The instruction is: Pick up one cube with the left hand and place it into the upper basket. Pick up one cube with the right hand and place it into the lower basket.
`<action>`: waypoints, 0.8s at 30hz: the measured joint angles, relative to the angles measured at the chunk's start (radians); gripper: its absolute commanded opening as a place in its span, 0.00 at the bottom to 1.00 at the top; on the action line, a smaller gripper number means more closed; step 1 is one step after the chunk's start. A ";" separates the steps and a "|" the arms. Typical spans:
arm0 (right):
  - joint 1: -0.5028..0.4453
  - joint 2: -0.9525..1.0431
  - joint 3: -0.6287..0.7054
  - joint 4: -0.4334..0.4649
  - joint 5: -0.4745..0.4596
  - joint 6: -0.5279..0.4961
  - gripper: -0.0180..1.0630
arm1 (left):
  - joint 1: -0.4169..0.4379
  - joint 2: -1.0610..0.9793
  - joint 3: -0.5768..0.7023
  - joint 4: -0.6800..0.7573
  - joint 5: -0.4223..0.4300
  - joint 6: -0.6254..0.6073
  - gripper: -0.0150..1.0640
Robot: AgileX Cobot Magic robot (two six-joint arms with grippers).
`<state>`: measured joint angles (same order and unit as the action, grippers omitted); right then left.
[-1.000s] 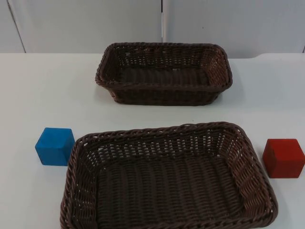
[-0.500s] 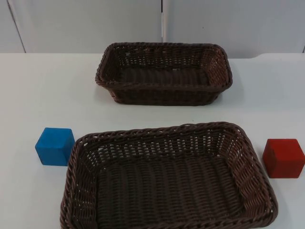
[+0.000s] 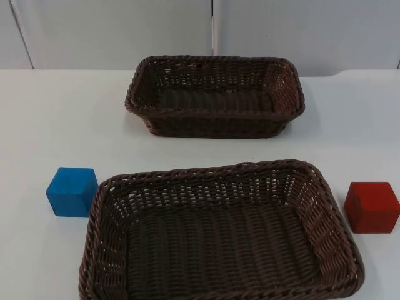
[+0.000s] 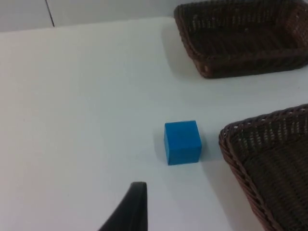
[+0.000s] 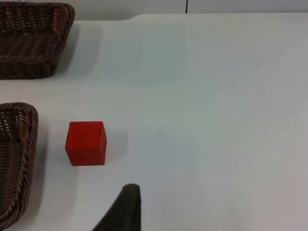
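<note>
The blue cube (image 3: 72,191) sits just beside the lower basket (image 3: 100,206) on its left, the red cube (image 3: 372,207) just off its right rim, both square-edged and unobstructed on the white table (image 3: 56,125). The upper basket (image 3: 215,62) lies behind the lower basket, apart from it. The left gripper (image 4: 132,211) hangs above the table near the blue cube and the right gripper (image 5: 126,211) near the red cube; whether their fingers are spread cannot be told.

- upper basket (image 3: 215,95): dark brown wicker, rectangular, upright, empty; at the far side of the table, near the wall
- lower basket (image 3: 219,231): same weave, empty; nearest the camera, well apart from the upper one
- blue cube (image 3: 72,191): just beside the lower basket's left rim
- red cube (image 3: 372,207): near its right rim
</note>
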<state>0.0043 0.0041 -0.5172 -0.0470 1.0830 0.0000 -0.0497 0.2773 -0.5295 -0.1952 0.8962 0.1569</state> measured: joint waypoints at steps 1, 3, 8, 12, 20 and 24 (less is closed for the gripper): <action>0.000 0.000 0.000 0.000 0.000 0.000 0.99 | 0.000 0.023 0.000 0.000 -0.016 0.000 0.99; 0.000 0.000 0.000 0.000 0.000 0.000 0.99 | 0.000 0.079 0.000 0.000 -0.048 0.000 0.99; 0.000 0.000 0.000 0.000 0.000 0.000 0.99 | 0.000 0.185 0.000 -0.009 -0.117 0.000 0.99; 0.000 0.000 0.000 0.000 0.000 0.000 0.99 | 0.000 0.249 0.000 -0.045 -0.136 0.006 0.99; 0.000 0.000 0.000 0.000 0.000 0.000 0.99 | 0.000 0.353 -0.011 -0.128 -0.193 0.065 0.99; 0.000 0.000 0.000 0.000 0.000 0.000 0.99 | 0.000 0.405 -0.057 -0.141 -0.198 0.084 0.99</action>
<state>0.0043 0.0041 -0.5172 -0.0470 1.0830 0.0000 -0.0497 0.6827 -0.5867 -0.3360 0.6987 0.2407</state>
